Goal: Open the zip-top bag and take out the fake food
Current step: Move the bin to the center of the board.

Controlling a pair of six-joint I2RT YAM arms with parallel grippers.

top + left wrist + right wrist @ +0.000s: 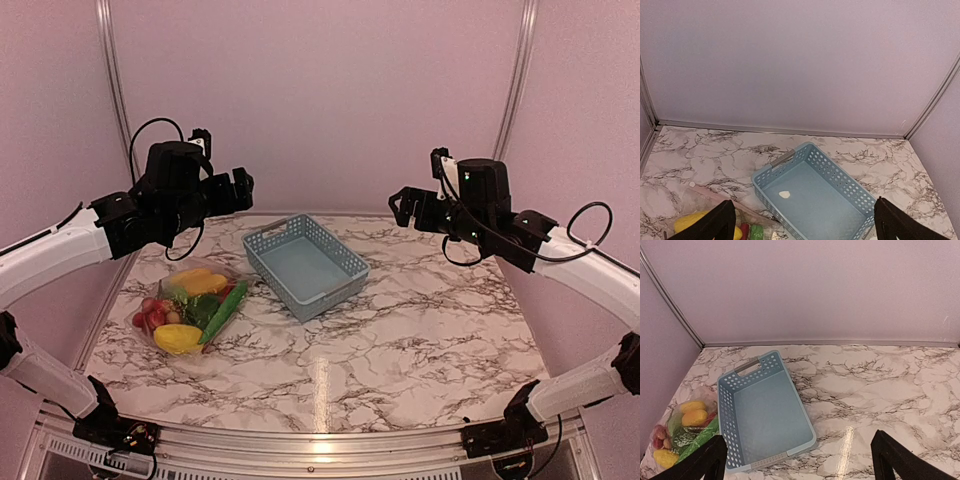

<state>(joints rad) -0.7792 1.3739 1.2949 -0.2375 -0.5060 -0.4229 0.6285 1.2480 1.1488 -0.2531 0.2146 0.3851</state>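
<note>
Left gripper (241, 187) and right gripper (404, 207) are hovering high, jaws spread, holding nothing; zip-top bag (192, 308) is lying just left of basket (305, 266), fake food (180, 338) inside. Crinkly film is likely slipping or dragging across the glossy marble-patterned table (430, 330) if only one layer is pinched; pale pink walls (320, 90) are enclosing the cell

2 white arms (45, 255) with black joints, looping black cables (590, 204), green lights (524, 220).

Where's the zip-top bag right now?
Top view: the zip-top bag lies on the left side of the table, just left of the blue basket.
</note>
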